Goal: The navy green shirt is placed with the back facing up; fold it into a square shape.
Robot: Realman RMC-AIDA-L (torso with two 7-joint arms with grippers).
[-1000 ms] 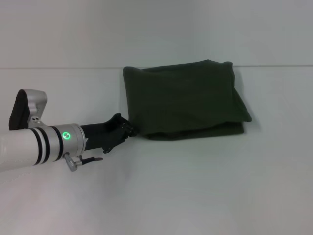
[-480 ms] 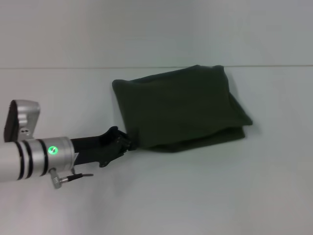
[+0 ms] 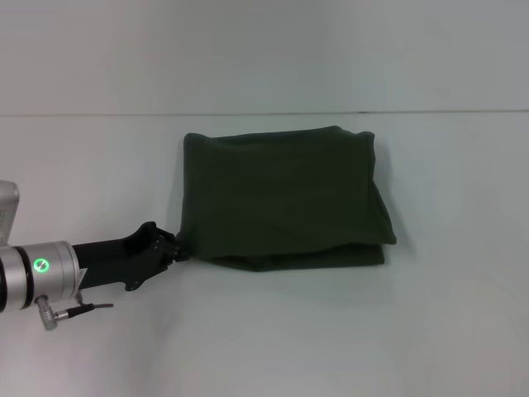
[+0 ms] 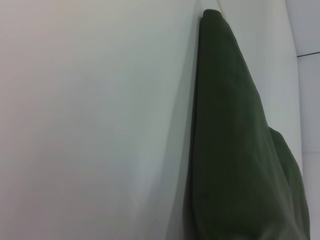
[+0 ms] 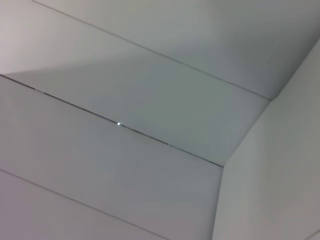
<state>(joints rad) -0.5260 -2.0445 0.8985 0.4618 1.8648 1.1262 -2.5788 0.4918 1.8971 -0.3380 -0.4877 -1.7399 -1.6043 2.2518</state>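
- The table is a plain white surface filling most of the head view, with a thin dark seam running across it behind the shirt.
- The shirt lies on the table a little right of centre in the head view, folded into a rough rectangle several layers thick; only plain dark olive cloth shows on top.
- Its layers do not line up: along the near edge a lower layer sticks out past the upper one, and the right side slants, with the near right corner jutting furthest.
- The left wrist view shows the shirt from low and close, as a dark ridge of cloth lying against the white table.
- The left arm reaches in low from the left edge of the head view, a green light glowing on its silver wrist.
- The left gripper is at the shirt's near left corner, its black fingers pinched together on the cloth there.
- The right gripper appears in no view; the right wrist view shows only pale panels with thin seams.
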